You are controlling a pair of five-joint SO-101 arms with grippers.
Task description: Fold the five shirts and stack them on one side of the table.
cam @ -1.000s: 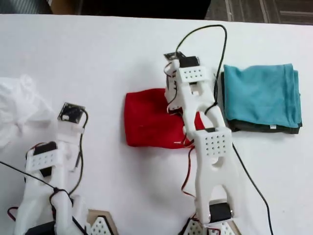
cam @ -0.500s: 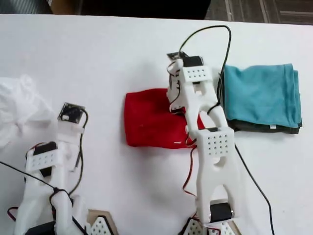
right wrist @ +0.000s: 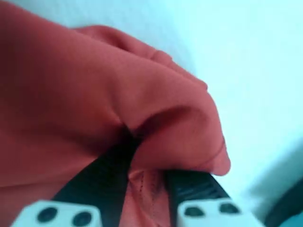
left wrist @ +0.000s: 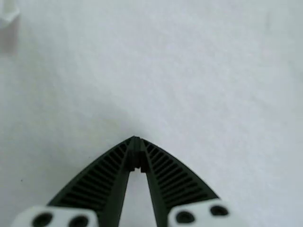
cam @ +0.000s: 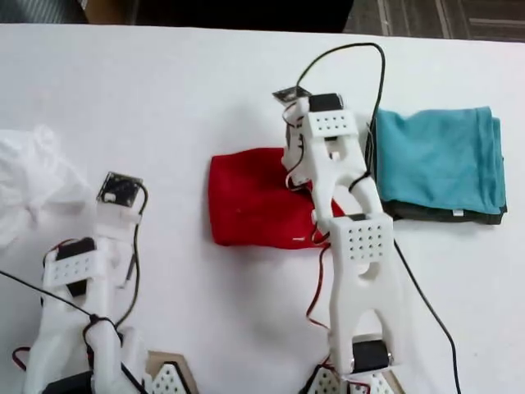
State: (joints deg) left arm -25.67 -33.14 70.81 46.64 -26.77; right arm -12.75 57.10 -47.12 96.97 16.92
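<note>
A folded red shirt lies at the table's middle. My right arm stands over its right edge, and in the right wrist view my right gripper is shut on a bunched fold of the red shirt. To the right, a folded teal shirt rests on a dark shirt as a stack. A crumpled white shirt sits at the left edge. My left gripper is shut with nothing in it, over bare white table near the front left.
The white table has free room at the back and between the two arms. Black and red cables loop off the right arm beside the teal stack. The arm bases stand at the front edge.
My right arm has shifted slightly toward the far right with the red shirt's edge in its gripper. The left arm has not moved.
</note>
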